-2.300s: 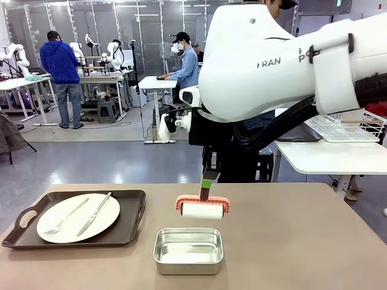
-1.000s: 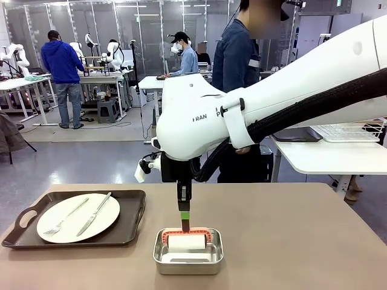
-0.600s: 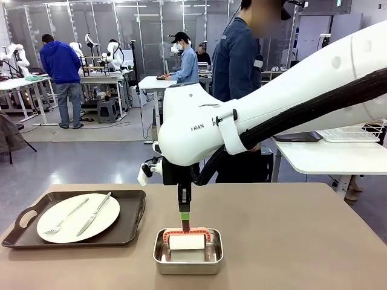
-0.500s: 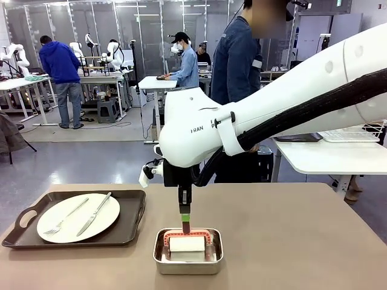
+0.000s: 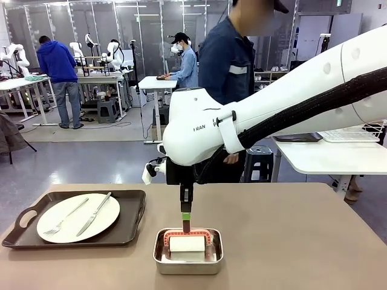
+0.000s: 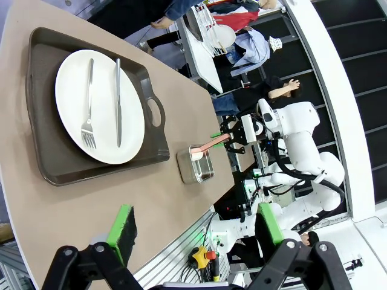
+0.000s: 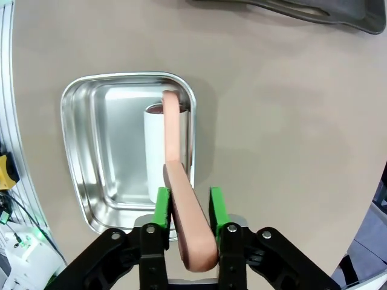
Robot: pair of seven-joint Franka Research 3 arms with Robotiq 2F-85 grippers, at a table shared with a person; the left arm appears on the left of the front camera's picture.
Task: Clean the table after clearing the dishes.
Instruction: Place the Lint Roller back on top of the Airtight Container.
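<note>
Steel marks the landmark: a small shiny rectangular steel pan (image 5: 187,268) stands on the large matte beige-brown table (image 5: 290,241). Inside the pan is laid a lint roller with a white roll and a salmon-pink frame (image 5: 187,243), its handle rising out of the pan. The right gripper (image 5: 185,216) is held directly above the pan, with its green pads set on either side of that handle. Whether the handle is pinched or merely flanked cannot be told.

A dark brown rectangular handled tray (image 5: 128,225) is seen to the left of the pan, near it but apart. A round white plate (image 5: 106,217) is carried on it, with a silver fork (image 5: 66,216) and knife (image 5: 94,214) laid across the plate. These dishes are not yet cleared. The left gripper (image 6: 196,229) is held high, well apart from the pan on the tray's side. Its claw is spread wide, with nothing between the pads.

The plate is judged hard, smooth and breakable. The cutlery is loose on it and likely to slide if the tray is tipped. The tray itself looks stiff and not heavy. It would best be taken by a cut-out handle, either the one nearer the pan or the one at the far end, and kept level. The roller is judged light, with a stiff handle and a tacky roll, so only the handle should be gripped.
</note>
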